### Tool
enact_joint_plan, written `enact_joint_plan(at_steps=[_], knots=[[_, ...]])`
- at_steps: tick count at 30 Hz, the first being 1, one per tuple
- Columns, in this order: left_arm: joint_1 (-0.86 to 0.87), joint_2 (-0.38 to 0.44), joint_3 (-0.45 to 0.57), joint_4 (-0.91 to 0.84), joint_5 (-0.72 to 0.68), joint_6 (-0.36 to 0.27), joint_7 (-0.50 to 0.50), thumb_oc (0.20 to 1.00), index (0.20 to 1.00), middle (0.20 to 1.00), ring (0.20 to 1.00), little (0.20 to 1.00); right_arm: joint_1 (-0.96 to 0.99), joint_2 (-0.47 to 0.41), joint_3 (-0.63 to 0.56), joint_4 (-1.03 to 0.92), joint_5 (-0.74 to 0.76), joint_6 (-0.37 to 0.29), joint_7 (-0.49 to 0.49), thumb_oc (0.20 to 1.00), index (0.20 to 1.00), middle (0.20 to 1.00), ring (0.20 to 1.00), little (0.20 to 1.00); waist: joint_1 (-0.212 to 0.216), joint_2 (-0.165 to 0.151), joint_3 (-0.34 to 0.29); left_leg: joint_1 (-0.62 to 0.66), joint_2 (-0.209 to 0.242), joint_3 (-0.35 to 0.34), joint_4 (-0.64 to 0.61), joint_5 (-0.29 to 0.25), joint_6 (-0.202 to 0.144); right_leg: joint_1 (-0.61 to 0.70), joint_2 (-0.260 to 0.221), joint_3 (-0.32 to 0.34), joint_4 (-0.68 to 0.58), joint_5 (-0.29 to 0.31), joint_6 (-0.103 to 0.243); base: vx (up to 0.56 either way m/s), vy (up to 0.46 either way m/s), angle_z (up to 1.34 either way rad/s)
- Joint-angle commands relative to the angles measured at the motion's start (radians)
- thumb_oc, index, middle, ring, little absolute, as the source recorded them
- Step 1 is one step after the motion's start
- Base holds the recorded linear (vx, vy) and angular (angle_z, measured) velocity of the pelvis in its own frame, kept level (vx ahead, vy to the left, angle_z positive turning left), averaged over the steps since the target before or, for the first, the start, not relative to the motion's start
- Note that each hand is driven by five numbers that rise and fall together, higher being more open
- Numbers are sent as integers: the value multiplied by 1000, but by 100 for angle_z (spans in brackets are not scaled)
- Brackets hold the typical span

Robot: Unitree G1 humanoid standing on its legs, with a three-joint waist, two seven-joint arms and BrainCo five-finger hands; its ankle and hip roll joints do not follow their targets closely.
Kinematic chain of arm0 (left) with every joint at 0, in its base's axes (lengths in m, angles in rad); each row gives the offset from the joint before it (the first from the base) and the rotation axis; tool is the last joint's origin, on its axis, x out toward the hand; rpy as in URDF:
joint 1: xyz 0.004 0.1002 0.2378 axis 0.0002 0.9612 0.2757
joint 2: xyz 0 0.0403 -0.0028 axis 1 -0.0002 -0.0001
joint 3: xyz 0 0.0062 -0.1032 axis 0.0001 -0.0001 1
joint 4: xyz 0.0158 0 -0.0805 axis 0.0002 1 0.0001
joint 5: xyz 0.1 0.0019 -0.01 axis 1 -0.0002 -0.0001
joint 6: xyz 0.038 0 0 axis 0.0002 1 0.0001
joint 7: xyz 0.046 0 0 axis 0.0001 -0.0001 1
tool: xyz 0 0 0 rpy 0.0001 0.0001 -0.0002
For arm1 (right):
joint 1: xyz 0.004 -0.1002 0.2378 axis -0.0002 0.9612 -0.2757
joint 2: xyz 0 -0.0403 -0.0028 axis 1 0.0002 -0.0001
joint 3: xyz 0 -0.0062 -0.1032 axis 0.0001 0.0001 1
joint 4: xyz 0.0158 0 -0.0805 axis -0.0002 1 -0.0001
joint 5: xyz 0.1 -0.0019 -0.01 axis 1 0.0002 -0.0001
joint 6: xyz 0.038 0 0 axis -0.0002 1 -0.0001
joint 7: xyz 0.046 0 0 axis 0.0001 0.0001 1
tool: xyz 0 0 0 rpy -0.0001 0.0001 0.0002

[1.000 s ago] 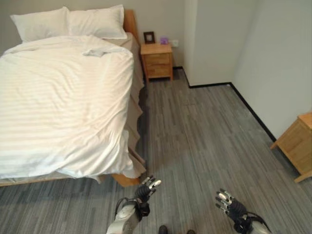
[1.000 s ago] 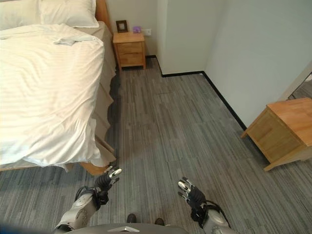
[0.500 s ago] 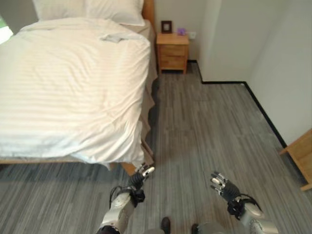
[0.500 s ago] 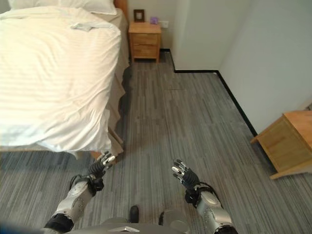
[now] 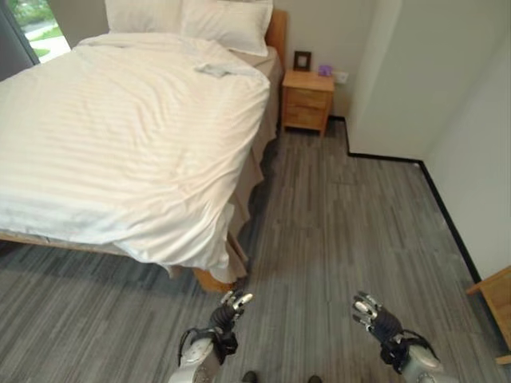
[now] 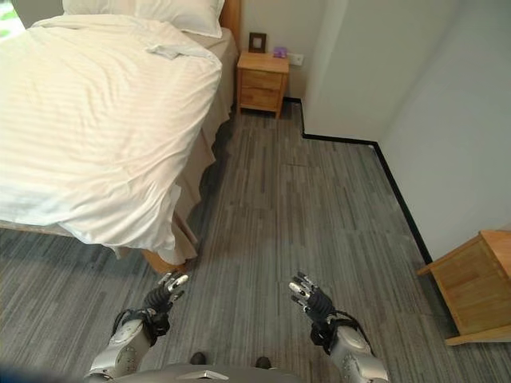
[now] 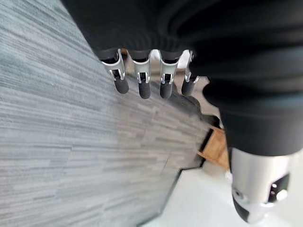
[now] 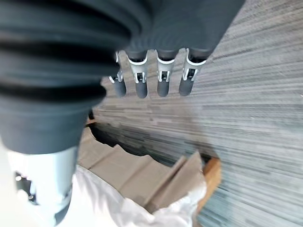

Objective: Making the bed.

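A wooden nightstand (image 5: pixel 307 99) stands on grey striped flooring (image 5: pixel 351 223).

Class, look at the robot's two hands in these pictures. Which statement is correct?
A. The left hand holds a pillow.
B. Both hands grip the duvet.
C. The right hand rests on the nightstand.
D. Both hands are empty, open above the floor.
D: the left hand and right hand hang open over the floor, clear of the duvet.

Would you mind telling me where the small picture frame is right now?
The picture frame stands on the wooden nightstand against the far wall, just right of the bed's headboard end, with a small purple object beside it.
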Motion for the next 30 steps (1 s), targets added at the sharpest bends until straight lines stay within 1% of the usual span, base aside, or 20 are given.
enact_joint_plan(at_steps=[1,5,7,8,9,10,11,13,15,17,18,20,23,24,25,26,27,28,29,30], knots=[[-78,15,9,-31,-9,-51,-2,1000,1000,1000,1000,1000,-31,-10,-7,-72,-71,-72,-16,1000,1000,1000,1000,1000,-9,-11,-28,-5,-50,54,43,-41,27,-20,-37,9,40,-16,47,100,116,-16],[-97,20,24,-26,-9,-63,28,1000,1000,1000,1000,1000,-55,6,-5,-89,-69,-88,-40,1000,1000,1000,1000,1000,-17,9,-18,-18,-64,65,58,-57,42,-46,-57,18,81,-32,55,38,124,-9],[-107,33,34,-33,8,-66,43,1000,1000,1000,1000,1000,-74,7,-6,-99,-74,-93,-53,1000,1000,1000,1000,1000,-17,28,-3,-36,-75,74,78,-78,61,-113,-76,33,194,-50,66,-21,201,-8],[-91,54,64,-47,34,-73,54,1000,1000,1000,1000,1000,-77,6,-8,-124,-93,-97,-47,1000,1000,1000,1000,1000,-21,43,28,-27,-81,96,81,-97,86,-234,-88,46,401,7,100,-24,223,-37],[-91,54,64,-47,34,-72,54,1000,1000,1000,1000,1000,-77,6,-8,-124,-93,-97,-47,1000,1000,1000,1000,1000,-19,42,27,-29,-82,99,81,-97,86,-240,-89,51,407,4,100,100,279,-75],[-75,65,102,-40,38,-73,63,1000,1000,1000,1000,1000,-66,2,-16,-145,-115,-103,-43,1000,1000,1000,1000,1000,-32,57,55,3,-78,117,68,-105,99,-327,-94,56,582,74,123,222,187,-82],[-69,69,118,-40,44,-75,66,1000,1000,1000,1000,1000,-59,4,-26,-148,-118,-106,-43,1000,1000,1000,1000,1000,-38,57,62,32,-81,128,53,-114,100,-366,-110,36,594,107,129,225,185,-61],[-63,72,130,-45,47,-77,64,1000,1000,1000,1000,1000,-48,3,-40,-149,-118,-103,-40,1000,1000,1000,1000,1000,-50,60,68,68,-76,138,37,-126,97,-398,-125,16,583,110,129,258,53,-47],[-57,77,145,-68,48,-83,61,1000,1000,1000,1000,1000,-20,-3,-72,-152,-107,-102,-35,1000,1000,1000,1000,1000,-88,60,73,136,-63,134,10,-145,75,-441,-119,-13,454,106,124,457,-9,-16],[-73,99,141,-79,99,-92,63,1000,1000,1000,1000,1000,-7,-13,-87,-140,-108,-105,-39,1000,1000,1000,1000,1000,-121,51,81,180,-50,112,5,-173,49,-448,-91,-7,281,124,130,574,-130,42],[-90,126,140,-118,172,-102,65,1000,1000,1000,1000,1000,33,-13,-112,-144,-115,-104,-34,1000,1000,1000,1000,1000,-158,38,81,222,-28,95,5,-191,23,-478,-65,8,134,159,145,762,-212,12],[-95,126,134,-129,172,-105,62,1000,1000,1000,1000,1000,58,-12,-123,-159,-110,-101,-24,1000,1000,1000,1000,1000,-172,40,75,249,-9,89,5,-193,11,-476,-49,13,96,171,147,601,-183,-3],[-108,107,108,-163,158,-106,49,1000,1000,1000,1000,1000,97,-13,-136,-173,-79,-94,-1,1000,1000,1000,1000,1000,-188,37,58,267,21,78,83,-152,-22,-458,-40,-34,143,177,122,553,-210,53],[-109,86,75,-159,153,-103,40,1000,1000,1000,1000,1000,81,-13,-122,-127,-64,-96,-7,1000,1000,1000,1000,1000,-195,52,46,204,56,93,339,42,-67,-419,2,-44,185,134,66,673,-328,50],[-112,80,66,-161,138,-93,38,1000,1000,1000,1000,1000,67,-20,-113,-129,-65,-91,-15,1000,1000,1000,1000,1000,-191,39,42,124,84,122,530,146,-79,-367,5,-52,190,101,35,880,-517,46],[-119,78,62,-170,120,-87,39,1000,1000,1000,1000,1000,53,-25,-103,-139,-51,-92,-25,1000,1000,1000,1000,1000,-183,20,50,36,115,173,701,202,-82,-311,9,-63,178,76,0,636,-491,23],[-119,80,55,-183,101,-82,26,1000,1000,1000,1000,1000,48,-30,-96,-149,-40,-94,-23,1000,1000,1000,1000,1000,-157,-4,66,-48,114,191,835,187,-60,-256,14,-59,159,53,-23,376,-339,9],[-119,81,55,-183,101,-82,26,1000,1000,1000,1000,1000,48,-29,-97,-149,-40,-94,-23,1000,1000,1000,1000,1000,-158,-5,65,-52,112,190,838,188,-59,-258,12,-59,158,55,-23,742,-416,-25],[-118,75,44,-201,61,-70,17,1000,1000,1000,1000,1000,0,-72,-65,-139,-71,-92,-35,1000,1000,1000,1000,1000,-66,-41,113,-257,102,239,998,109,-36,-115,20,-35,113,-7,-43,565,-267,-57],[-118,76,44,-201,61,-70,17,1000,1000,1000,1000,1000,0,-71,-65,-139,-71,-92,-35,1000,1000,1000,1000,1000,-66,-43,112,-259,100,240,997,111,-34,-117,18,-35,113,-5,-42,572,-267,-62]])
